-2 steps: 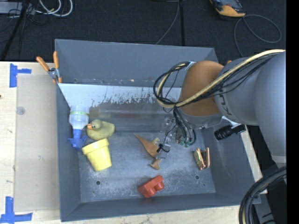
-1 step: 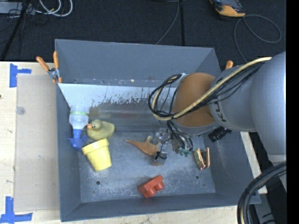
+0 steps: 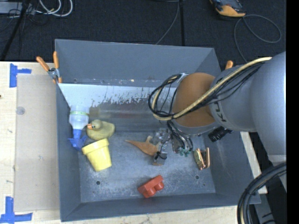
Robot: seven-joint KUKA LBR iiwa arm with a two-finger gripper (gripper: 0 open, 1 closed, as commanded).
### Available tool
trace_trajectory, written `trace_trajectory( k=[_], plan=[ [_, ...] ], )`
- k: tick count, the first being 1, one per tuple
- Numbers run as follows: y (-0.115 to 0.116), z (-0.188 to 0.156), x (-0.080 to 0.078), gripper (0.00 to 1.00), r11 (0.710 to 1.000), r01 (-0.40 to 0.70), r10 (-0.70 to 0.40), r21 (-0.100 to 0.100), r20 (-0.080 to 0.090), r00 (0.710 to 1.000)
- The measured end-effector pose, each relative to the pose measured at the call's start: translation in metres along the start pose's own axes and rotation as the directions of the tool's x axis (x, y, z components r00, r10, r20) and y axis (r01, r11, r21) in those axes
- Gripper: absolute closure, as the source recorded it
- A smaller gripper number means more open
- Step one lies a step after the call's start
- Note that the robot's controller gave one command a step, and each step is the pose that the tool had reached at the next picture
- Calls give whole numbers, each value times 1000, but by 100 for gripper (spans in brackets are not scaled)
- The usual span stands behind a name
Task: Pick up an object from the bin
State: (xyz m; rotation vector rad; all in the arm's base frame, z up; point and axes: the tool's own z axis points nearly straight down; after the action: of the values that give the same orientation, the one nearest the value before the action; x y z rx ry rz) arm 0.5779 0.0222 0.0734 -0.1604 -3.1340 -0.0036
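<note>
My gripper [image 3: 160,154] is down near the bin's floor, in the middle of the bin. Right beside it on its left lies a flat tan wedge-shaped piece [image 3: 142,146], pointing left; its right end meets the gripper. To the gripper's right, a small brown and orange clip-like thing [image 3: 202,158] lies on the floor. A red block [image 3: 151,186] sits in front of the gripper, near the bin's front wall.
At the bin's left side a yellow cup [image 3: 97,155] lies tipped, with a yellow rubber duck [image 3: 99,129] and a clear bottle with a blue cap [image 3: 77,125] behind it. The arm with its orange cover and looped cables hangs over the right half.
</note>
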Motion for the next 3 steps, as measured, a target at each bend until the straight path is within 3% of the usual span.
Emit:
trace_trajectory(
  k=[3],
  plan=[
    [-1,-32,3,100,1000,1,-1,1,-8,1000]
  ],
)
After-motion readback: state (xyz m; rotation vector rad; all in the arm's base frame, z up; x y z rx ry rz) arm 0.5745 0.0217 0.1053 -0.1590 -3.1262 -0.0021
